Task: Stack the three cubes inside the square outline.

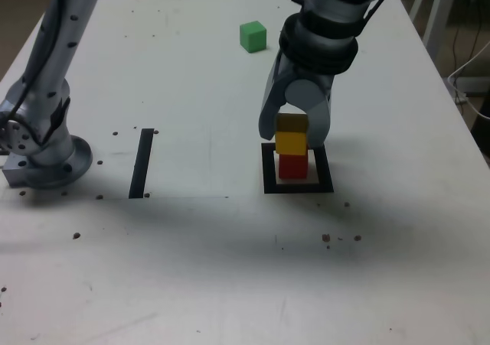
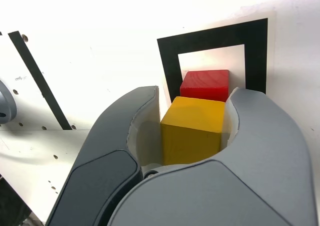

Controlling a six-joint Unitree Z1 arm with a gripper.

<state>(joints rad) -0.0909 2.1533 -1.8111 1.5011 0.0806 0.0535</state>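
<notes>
The red cube [image 1: 292, 167] [image 2: 206, 84] sits inside the square outline [image 1: 269, 170] [image 2: 215, 35] of black tape. The yellow cube [image 1: 290, 141] [image 2: 194, 129] is held just above it, slightly offset in the wrist view. My gripper [image 1: 292, 135] [image 2: 192, 136] is shut on the yellow cube, a finger on each side. The green cube [image 1: 253, 36] lies alone on the white table farther back, to the exterior view's left of the arm.
A straight black tape strip [image 1: 141, 162] [image 2: 37, 78] lies to the exterior view's left of the outline. The arm's grey base [image 1: 42, 150] stands at the table's left edge in that view. Small dark specks dot the table [image 1: 230, 268].
</notes>
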